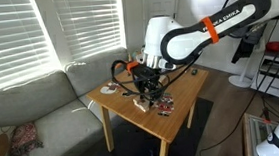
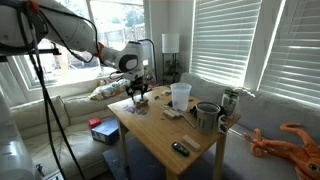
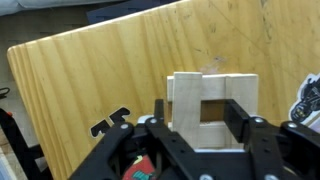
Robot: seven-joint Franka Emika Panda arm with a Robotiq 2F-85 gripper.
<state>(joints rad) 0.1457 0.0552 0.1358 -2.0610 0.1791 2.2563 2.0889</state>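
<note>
Pincer about half open, hanging low over the wooden table. In the wrist view a stack of pale wooden blocks, laid crosswise in an open square, sits lower centre-right of the frame, right in the gap between the two fingers. Its top edge pokes out above the fingertips and its sides run under them. Can't tell whether the pads touch the stack's sides, and nothing looks lifted; the stack reads as lying flat on the tabletop. There's a darker square in its middle, a hole. The stack's lower part is covered by the pincer body. In both exterior views the pincer is over the table, toward frame centre. The stack itself is small but can be made out there, under the fingers. A red item at the bottom edge of the wrist view is mostly hidden, and a black-and-white thing is cut off at the right edge. A clear cup and a mug stand right of centre, well apart from the pincer.
</note>
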